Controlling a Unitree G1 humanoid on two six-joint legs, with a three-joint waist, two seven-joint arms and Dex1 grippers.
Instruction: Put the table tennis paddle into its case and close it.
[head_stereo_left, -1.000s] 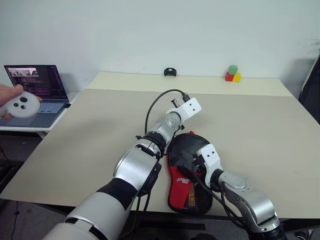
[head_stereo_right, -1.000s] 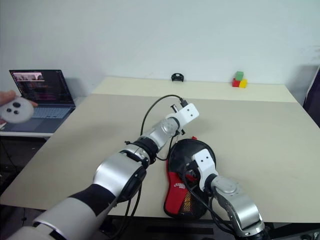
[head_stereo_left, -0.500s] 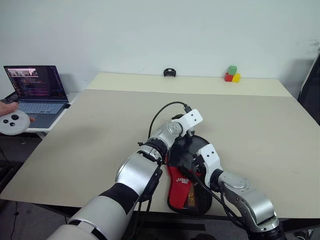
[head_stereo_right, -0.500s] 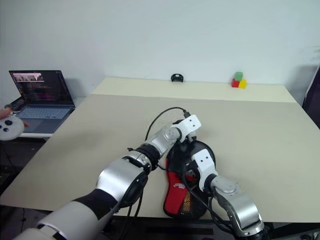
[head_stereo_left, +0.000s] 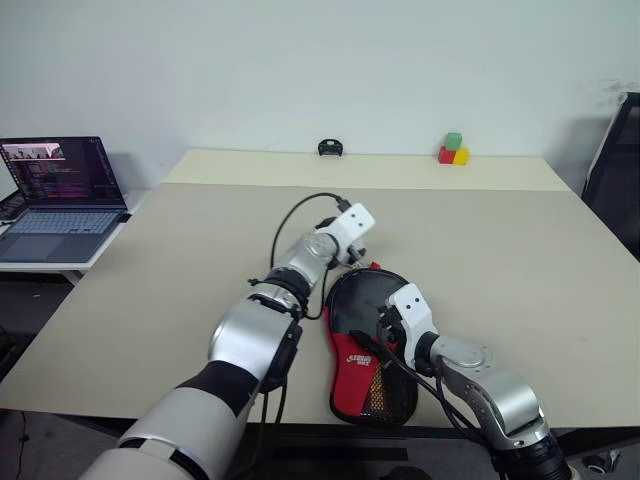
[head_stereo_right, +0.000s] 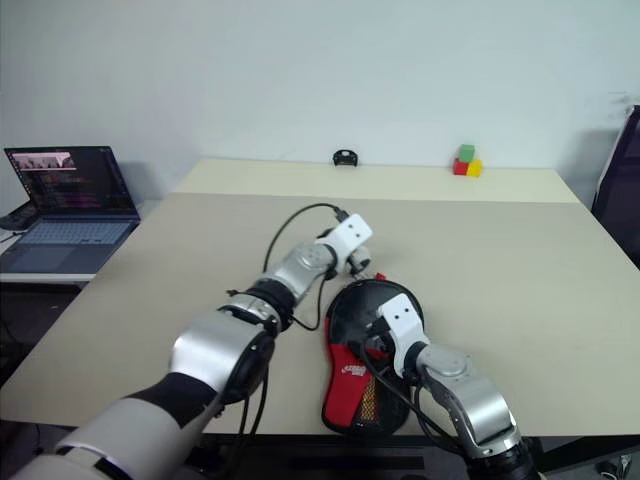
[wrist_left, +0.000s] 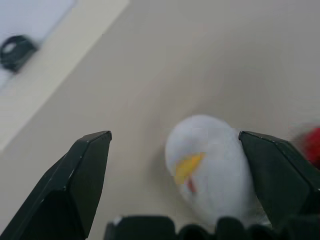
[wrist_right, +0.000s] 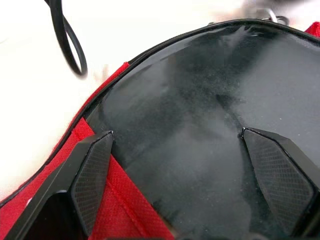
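The case (head_stereo_left: 353, 362), black and red with a mesh panel and a white logo, lies flat near the table's front edge, round end away from me. The paddle is hidden. My right gripper (wrist_right: 176, 135) hovers open just above the case's glossy black round face (wrist_right: 200, 100), nothing between its fingers. My left gripper (wrist_left: 175, 137) is open beside the far rim of the case, and the small white ball charm (wrist_left: 212, 165) with a yellow mark lies loose on the table between its fingers (wrist_left: 85, 170). In the eye views the left wrist (head_stereo_left: 349, 221) sits just beyond the case.
A beige table (head_stereo_left: 180, 260) stretches far and wide around the case. At its far edge stand stacked coloured blocks (head_stereo_left: 451, 150) and a small black object (head_stereo_left: 329, 148). An open laptop (head_stereo_left: 60, 190) sits on a side table at left. A black cable (head_stereo_left: 290, 225) loops off my left wrist.
My left gripper dipped to the case's far rim, then drew back leftward and opened. The head camera shifted; the person's hand with a controller has left the view. The right gripper stayed.
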